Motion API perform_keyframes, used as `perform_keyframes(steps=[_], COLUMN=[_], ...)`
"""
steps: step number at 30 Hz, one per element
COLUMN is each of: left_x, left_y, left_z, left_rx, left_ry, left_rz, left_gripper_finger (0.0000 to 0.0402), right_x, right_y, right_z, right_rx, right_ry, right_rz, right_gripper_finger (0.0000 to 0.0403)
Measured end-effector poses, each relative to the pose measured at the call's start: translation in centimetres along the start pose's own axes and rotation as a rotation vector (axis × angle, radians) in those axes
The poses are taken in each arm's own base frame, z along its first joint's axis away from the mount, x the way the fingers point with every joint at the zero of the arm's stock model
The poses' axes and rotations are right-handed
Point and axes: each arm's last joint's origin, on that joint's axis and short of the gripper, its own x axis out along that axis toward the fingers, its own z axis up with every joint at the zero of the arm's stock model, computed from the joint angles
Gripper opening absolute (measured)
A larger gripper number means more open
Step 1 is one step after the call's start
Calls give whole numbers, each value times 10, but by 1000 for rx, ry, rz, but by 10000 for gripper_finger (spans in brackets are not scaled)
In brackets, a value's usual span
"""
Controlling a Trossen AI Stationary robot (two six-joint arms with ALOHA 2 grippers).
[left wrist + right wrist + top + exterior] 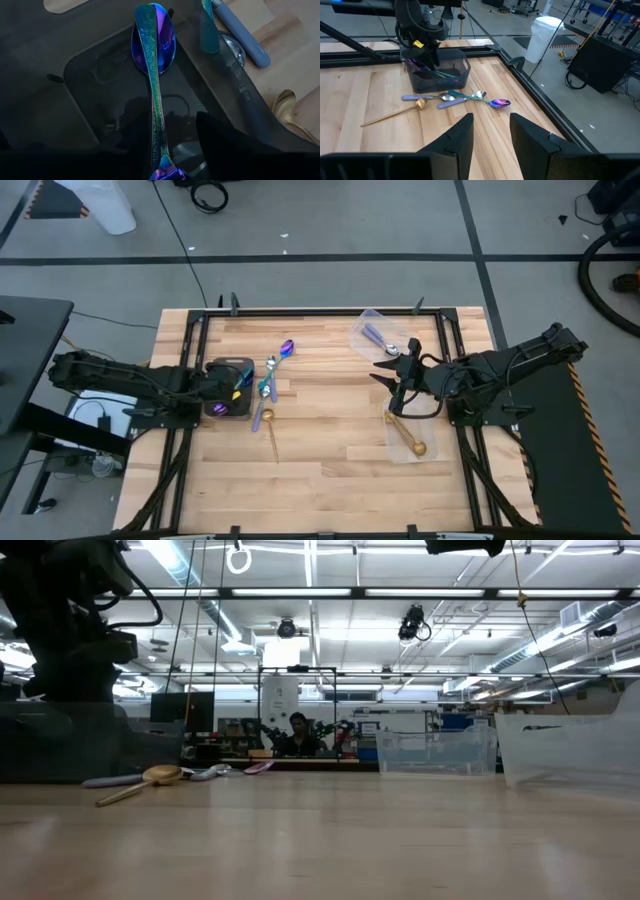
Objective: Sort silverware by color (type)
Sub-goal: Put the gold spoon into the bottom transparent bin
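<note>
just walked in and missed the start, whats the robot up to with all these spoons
It is sorting spoons by color. The left gripper hangs over the dark container at the table's left, where an iridescent spoon lies inside. The right gripper, fingers open and empty, waits at the right between a clear container with a lilac-handled spoon and one with a gold spoon. More spoons lie loose mid-table.

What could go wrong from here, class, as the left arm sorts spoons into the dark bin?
1. The left gripper sits over the dark bin; lifting out might catch an iridescent spoon inside.
2. The loose spoons overlap beside the bin, so picking up one may drag the others.
</note>
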Motion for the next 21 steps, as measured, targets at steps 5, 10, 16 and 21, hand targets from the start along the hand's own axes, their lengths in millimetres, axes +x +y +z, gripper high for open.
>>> perform_keyframes(steps=[5, 10, 16, 21], left_x=[-13, -34, -47, -47], left_y=[-8, -18, -24, -29], left_z=[10, 26, 35, 39], left_rx=[51, 70, 55, 32], left_ry=[-14, -56, -90, -118], left_rz=[-50, -109, -156, -198], left_gripper_finger=[169, 169, 169, 169], right_x=[0, 0, 0, 0], right_y=[0, 0, 0, 0], right_z=[0, 0, 0, 0], right_rx=[0, 2, 0, 0], right_ry=[0, -3, -2, -2], right_rz=[0, 0, 0, 0], right_gripper_finger=[137, 137, 137, 137])
